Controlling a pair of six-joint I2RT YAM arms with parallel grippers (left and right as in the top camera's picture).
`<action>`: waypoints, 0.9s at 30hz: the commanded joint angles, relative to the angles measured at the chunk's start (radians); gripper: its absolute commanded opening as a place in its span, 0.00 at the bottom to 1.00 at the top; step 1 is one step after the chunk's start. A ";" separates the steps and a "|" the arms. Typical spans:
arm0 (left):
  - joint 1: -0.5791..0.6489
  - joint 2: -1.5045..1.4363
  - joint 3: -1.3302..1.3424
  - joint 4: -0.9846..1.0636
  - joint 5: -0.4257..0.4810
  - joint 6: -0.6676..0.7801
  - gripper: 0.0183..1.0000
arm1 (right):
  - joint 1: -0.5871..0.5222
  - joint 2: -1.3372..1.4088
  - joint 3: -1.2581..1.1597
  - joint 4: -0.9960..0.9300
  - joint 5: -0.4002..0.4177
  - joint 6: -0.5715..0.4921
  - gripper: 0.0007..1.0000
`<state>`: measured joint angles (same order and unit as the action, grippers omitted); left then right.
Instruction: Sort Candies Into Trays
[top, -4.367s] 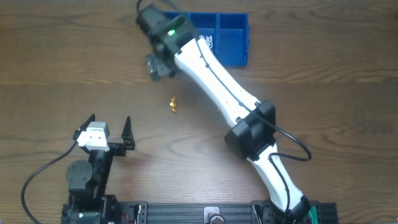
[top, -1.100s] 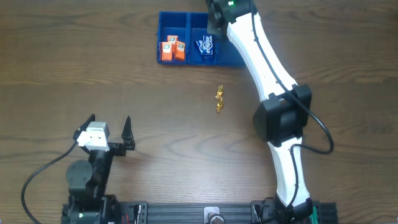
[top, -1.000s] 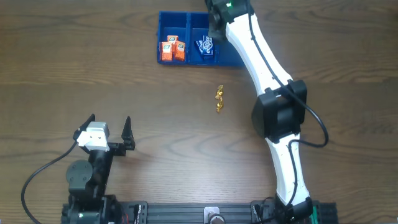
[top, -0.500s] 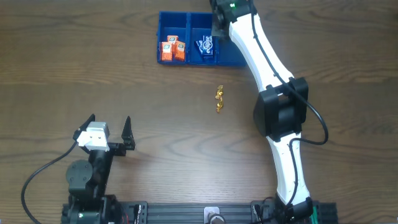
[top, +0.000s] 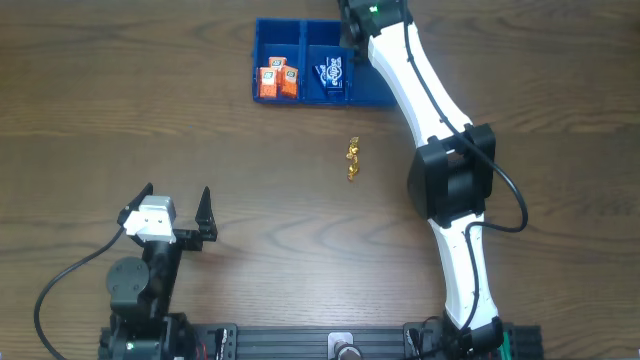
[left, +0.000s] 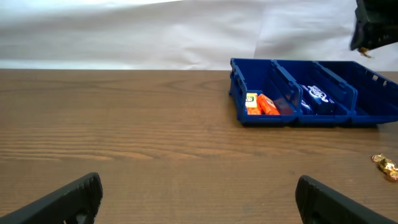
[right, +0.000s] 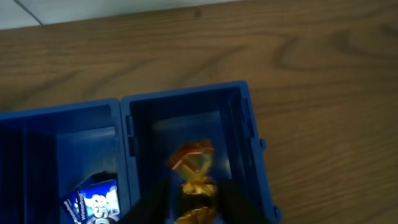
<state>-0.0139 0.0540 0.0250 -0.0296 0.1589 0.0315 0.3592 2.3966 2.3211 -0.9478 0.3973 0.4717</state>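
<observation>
**Wood, plastic and shiny foil**

The table (top: 120, 110) is brown wood with a visible grain and a matt finish. The tray (top: 259, 60) is blue plastic, smooth, with a light gloss on its walls. The orange candies (top: 277, 82) and the blue candy (top: 331, 75) have smooth, glossy printed wrappers. The loose candy (top: 352, 160) and the held candy (right: 194, 168) are wrapped in gold foil, crinkled and shiny. The right arm (top: 420, 90) has a smooth white plastic shell. The left gripper (top: 177, 190) looks matt black.

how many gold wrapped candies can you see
2. One gold candy lies on the table, short of the blue tray; the other is in the right gripper over the tray's end compartment. The arm may hide more.
</observation>
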 joint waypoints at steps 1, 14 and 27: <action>0.000 -0.006 -0.020 -0.033 0.018 0.014 1.00 | -0.014 0.003 -0.004 -0.004 0.031 -0.010 1.00; 0.000 -0.006 -0.020 -0.033 0.018 0.014 1.00 | 0.022 -0.055 -0.002 -0.270 -0.130 0.007 1.00; 0.000 -0.006 -0.020 -0.033 0.018 0.014 1.00 | 0.169 -0.100 -0.116 -0.598 -0.378 0.048 1.00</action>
<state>-0.0139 0.0540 0.0250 -0.0296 0.1589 0.0315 0.5114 2.3116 2.2665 -1.5429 0.0486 0.4934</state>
